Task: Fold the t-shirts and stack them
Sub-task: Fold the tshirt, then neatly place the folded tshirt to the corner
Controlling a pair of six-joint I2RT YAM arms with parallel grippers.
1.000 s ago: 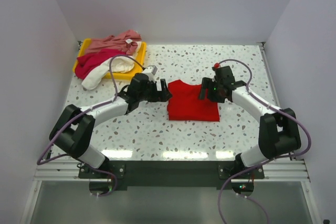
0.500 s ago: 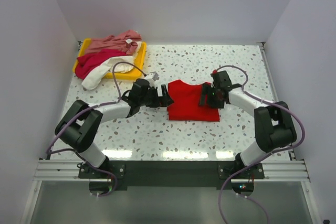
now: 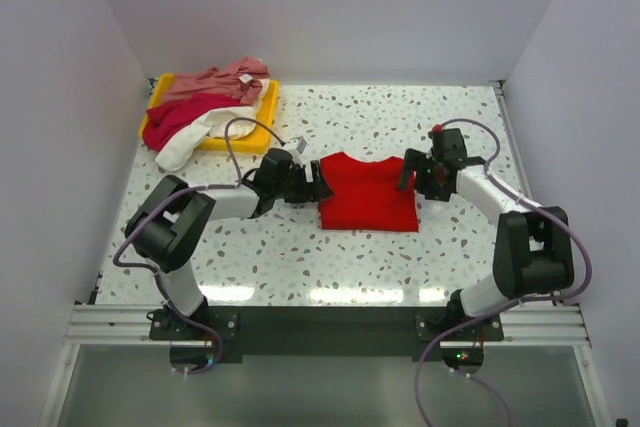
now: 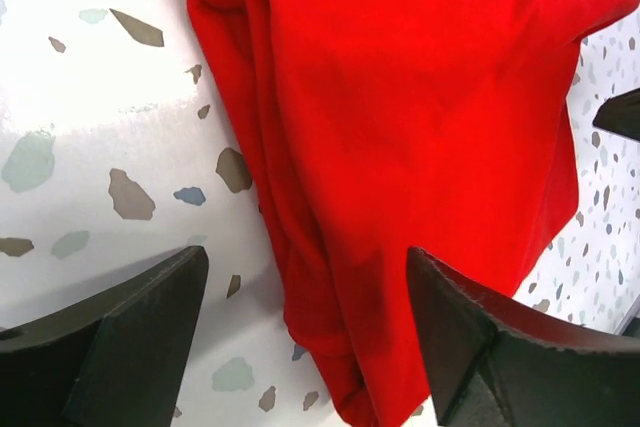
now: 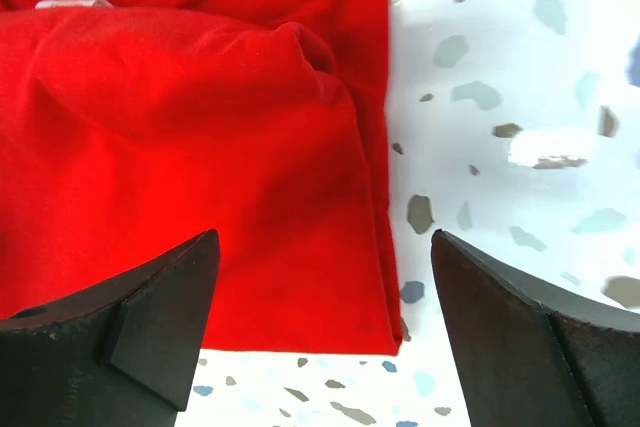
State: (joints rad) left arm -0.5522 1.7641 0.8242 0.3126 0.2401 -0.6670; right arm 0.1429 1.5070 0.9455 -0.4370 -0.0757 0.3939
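Observation:
A bright red t-shirt (image 3: 365, 192) lies folded into a rough square at the table's middle. My left gripper (image 3: 316, 186) is open at the shirt's left edge, jaws astride the folded edge (image 4: 300, 247) and holding nothing. My right gripper (image 3: 408, 175) is open at the shirt's right edge (image 5: 380, 197), empty. The dusty pink t-shirt (image 3: 215, 79), the crimson-magenta t-shirt (image 3: 178, 117) and the cream-white t-shirt (image 3: 190, 147) lie crumpled in and over the yellow tray (image 3: 262, 125) at the back left.
The speckled terrazzo table (image 3: 300, 247) is walled in by white panels on three sides. The cream-white shirt hangs over the tray's near edge onto the table. Both arms' cables loop above the surface.
The left gripper has lowered at the red shirt's left edge. The right gripper has drawn back off the shirt to its right edge. The shirt lies as before.

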